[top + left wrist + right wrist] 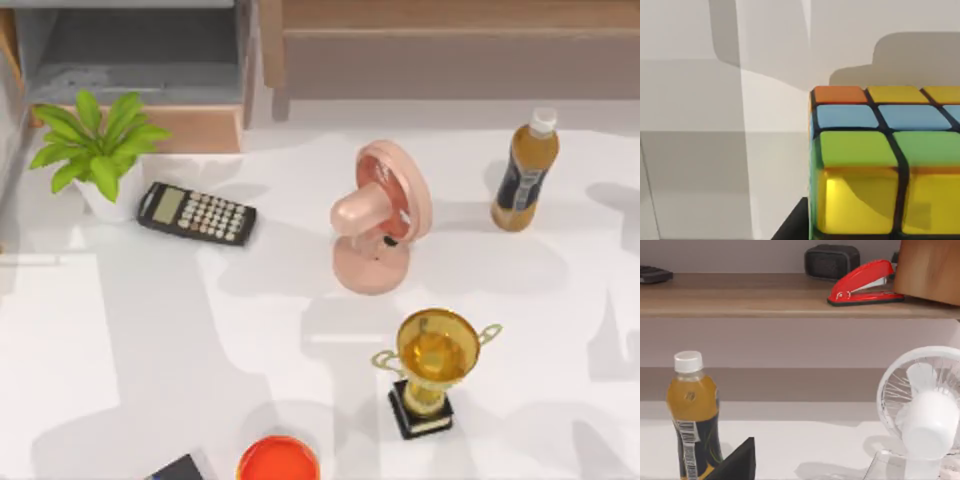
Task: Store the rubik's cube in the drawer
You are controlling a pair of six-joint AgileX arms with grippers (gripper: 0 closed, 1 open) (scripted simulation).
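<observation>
The rubik's cube [880, 165] is sitting tight against the left wrist camera, above pale tabletop, so I judge it is being carried. Whether the left claw is pinching it I cannot tell; a dark finger [792, 225] is peeking beside it. The drawer [150, 75] is standing open behind the plant [95, 145], so the next move calls for travel over it. The cube's far side is cut off.

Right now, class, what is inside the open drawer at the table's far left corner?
The drawer shows only its bare grey floor; the near front panel hides a strip of it.
</observation>
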